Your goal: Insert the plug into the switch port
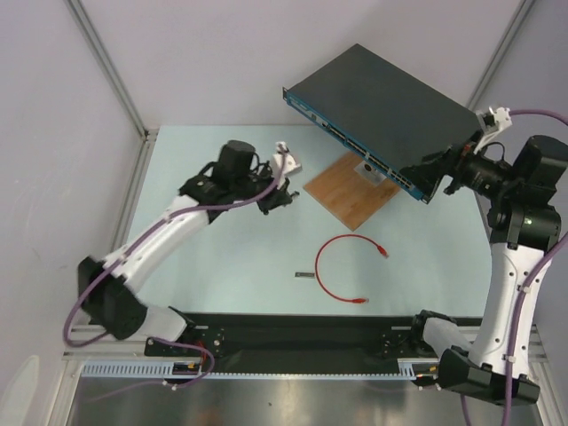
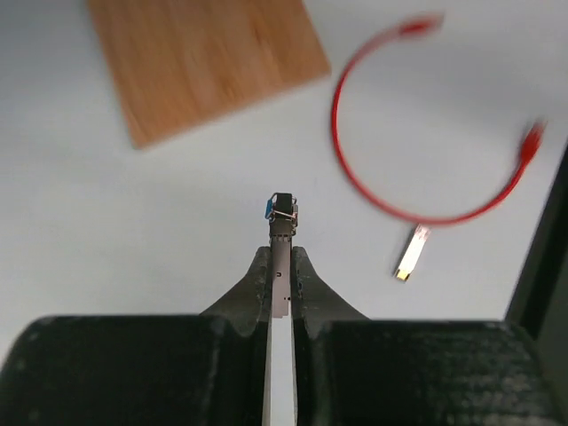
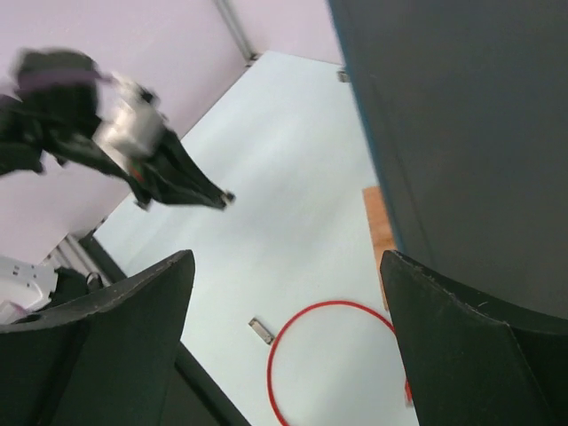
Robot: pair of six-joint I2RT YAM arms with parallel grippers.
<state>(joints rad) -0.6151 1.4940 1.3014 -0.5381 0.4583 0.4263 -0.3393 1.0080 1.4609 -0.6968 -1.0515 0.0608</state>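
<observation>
My left gripper (image 1: 286,197) is shut on a small metal plug (image 2: 282,213) with a blue tab. The plug sticks out past the fingertips above the pale table. The gripper also shows in the right wrist view (image 3: 177,177). The dark switch (image 1: 390,106) hangs tilted at the back right, its port row (image 1: 355,146) facing front-left. My right gripper (image 1: 426,173) is at the switch's near right corner. In the right wrist view its jaws (image 3: 284,257) stand wide apart with nothing between them, and the switch (image 3: 479,115) lies against the outside of the right finger (image 3: 470,355).
A wooden board (image 1: 342,200) lies under the switch's front edge. A red looped cable (image 1: 342,266) lies in the middle of the table. A second small metal plug (image 1: 304,276) lies left of the loop. A black rail (image 1: 293,333) runs along the near edge.
</observation>
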